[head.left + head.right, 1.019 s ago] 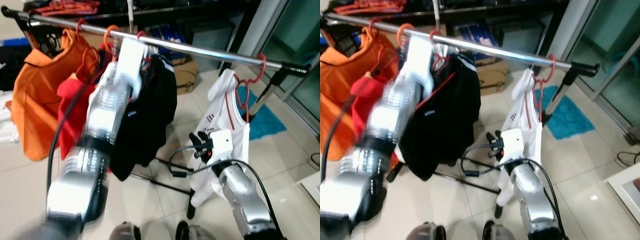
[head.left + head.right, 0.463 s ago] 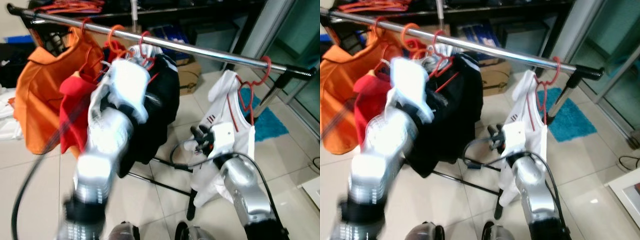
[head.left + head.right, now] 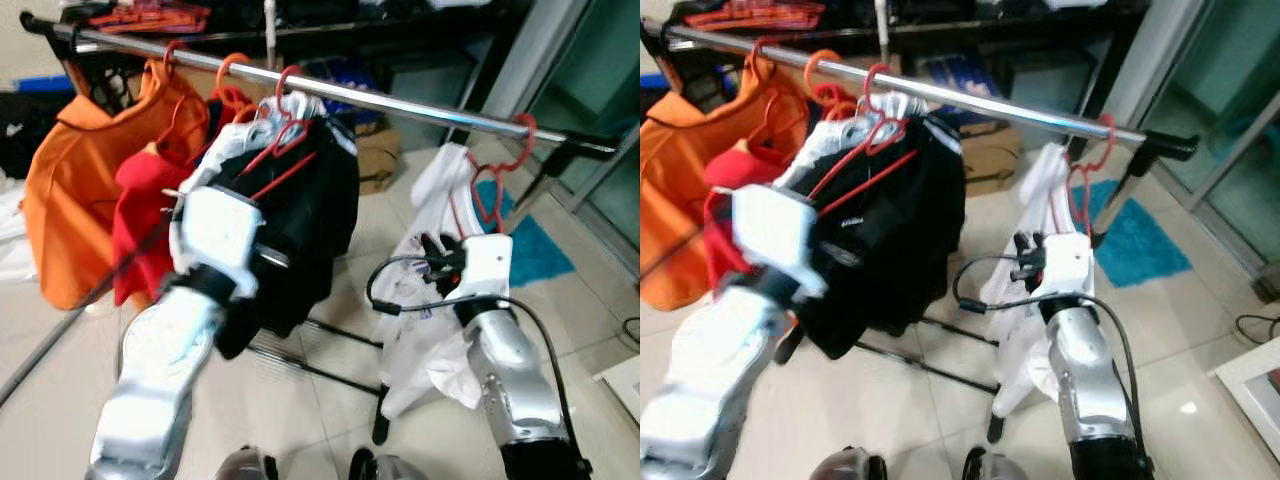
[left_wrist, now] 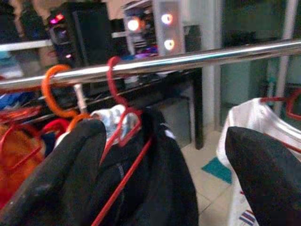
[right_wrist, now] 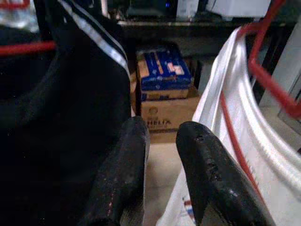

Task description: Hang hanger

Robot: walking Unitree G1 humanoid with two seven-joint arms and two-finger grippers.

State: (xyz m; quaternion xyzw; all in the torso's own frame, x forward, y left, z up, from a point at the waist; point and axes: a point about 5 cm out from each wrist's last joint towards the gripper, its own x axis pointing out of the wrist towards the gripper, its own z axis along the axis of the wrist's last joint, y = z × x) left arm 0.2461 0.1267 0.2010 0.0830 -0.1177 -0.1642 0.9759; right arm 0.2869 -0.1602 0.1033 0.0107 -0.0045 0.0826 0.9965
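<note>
The red wire hanger (image 3: 283, 120) with the black shirt (image 3: 300, 225) hangs on the long shiny metal rail (image 3: 400, 100), so I think hanging is done, and my left pincer (image 4: 164, 174) below the rail is open and empty.

Bright even indoor light, glare on steel rail (image 3: 400, 103), soft overall blur

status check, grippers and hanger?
Left gripper open, empty, below the rail. Red hanger with black garment hooked on rail. Right gripper holds nothing, between black garment and white shirt.
</note>
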